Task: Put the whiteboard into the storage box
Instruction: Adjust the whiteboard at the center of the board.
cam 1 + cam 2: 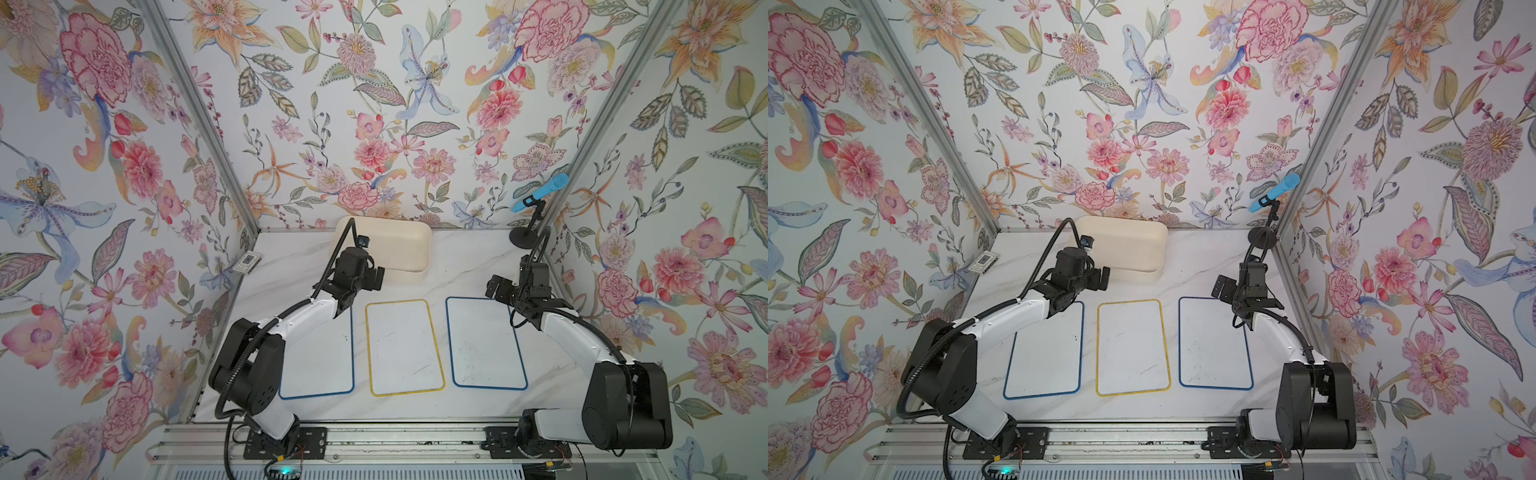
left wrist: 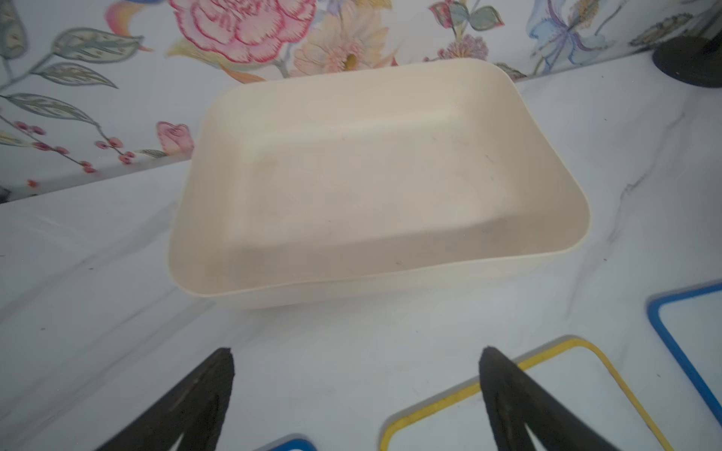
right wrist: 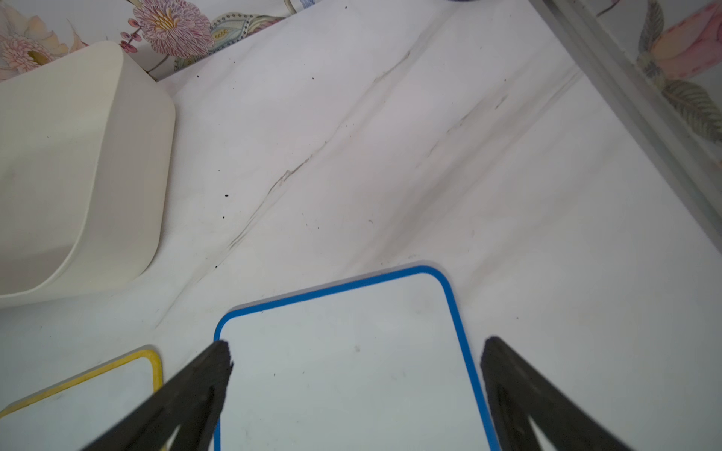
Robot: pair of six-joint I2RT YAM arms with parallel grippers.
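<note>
Marble table carried the empty storage box at the back, with three boards flat in front: yellow-edged whiteboard between two blue ones. Nothing was boxed yet, so this looked like the approach step. Left gripper gaped empty toward the box. Right gripper gaped empty above the right blue-edged whiteboard. Next probably needed an edge pinch.

Floral-papered walls, aluminium corner posts, white marble-look tabletop
</note>
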